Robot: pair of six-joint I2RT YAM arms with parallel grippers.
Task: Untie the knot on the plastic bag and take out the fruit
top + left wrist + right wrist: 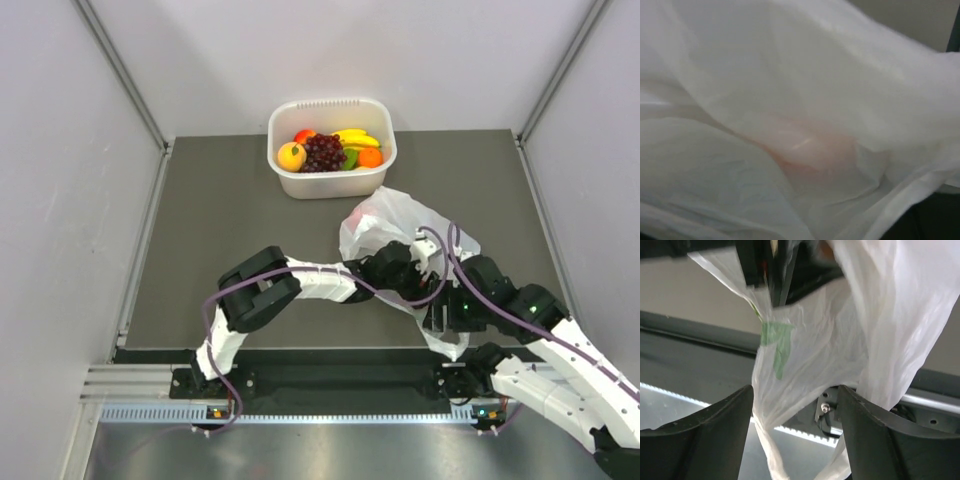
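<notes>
The plastic bag (pixel 400 215) lies crumpled on the dark mat, right of centre. A reddish fruit (pixel 368 218) shows through its far side. My left gripper (pixel 405 268) is pushed against the bag's near side, and plastic hides its fingertips. The left wrist view is filled with the plastic bag (pixel 790 65), with a pinkish fruit (pixel 810 147) glowing through a fold. My right gripper (pixel 437 305) is at the bag's near edge. In its wrist view the right gripper (pixel 795 388) is open, and a lifted fold of the plastic bag (pixel 830 355) hangs between its fingers, narrowing into a twisted strip (pixel 771 460). I cannot make out the knot.
A white tub (pixel 330 185) at the back of the mat holds grapes (pixel 323 152), bananas (pixel 357 137), a yellow-orange round fruit (pixel 291 155) and an orange one (pixel 370 157). Grey walls close in both sides. A metal rail (pixel 300 410) runs along the near edge.
</notes>
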